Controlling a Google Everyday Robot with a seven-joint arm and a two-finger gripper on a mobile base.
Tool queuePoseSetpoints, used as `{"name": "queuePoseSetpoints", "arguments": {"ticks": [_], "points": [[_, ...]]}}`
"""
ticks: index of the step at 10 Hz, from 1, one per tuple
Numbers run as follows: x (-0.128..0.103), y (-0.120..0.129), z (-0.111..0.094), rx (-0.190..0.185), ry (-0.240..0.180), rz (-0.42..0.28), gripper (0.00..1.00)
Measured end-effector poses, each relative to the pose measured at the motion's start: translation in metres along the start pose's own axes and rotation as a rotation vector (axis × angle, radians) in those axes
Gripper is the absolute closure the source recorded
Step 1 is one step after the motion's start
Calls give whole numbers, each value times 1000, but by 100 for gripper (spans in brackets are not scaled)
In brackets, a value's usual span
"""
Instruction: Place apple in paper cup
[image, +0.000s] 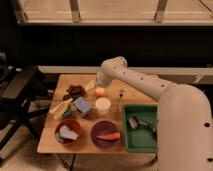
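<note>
Apple (100, 92): likely firm, light, rolling easily; you're aiming across its middle.
Gripper (92, 85): hovering just beside apple; open/closed unclear.

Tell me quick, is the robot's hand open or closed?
Gripper: close beside the apple, behind the white cup; open or closed cannot be told.

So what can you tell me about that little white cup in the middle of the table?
The paper cup is short, white and cylindrical with a round rim, and it looks like plain paper. It stands upright, mouth up, near the middle of the wooden table. The apple sits close behind it; I cannot tell whether they touch. The purple bowl is in front, the green tray to one side. The gripper hovers beyond the apple, clear of the cup.
</note>
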Motion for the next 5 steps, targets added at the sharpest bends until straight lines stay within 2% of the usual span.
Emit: {"name": "queuePoseSetpoints", "arguments": {"ticks": [3,5], "points": [[-3,-14,8,24,-14,32,20],[-9,-25,17,44,0,44,20]]}}
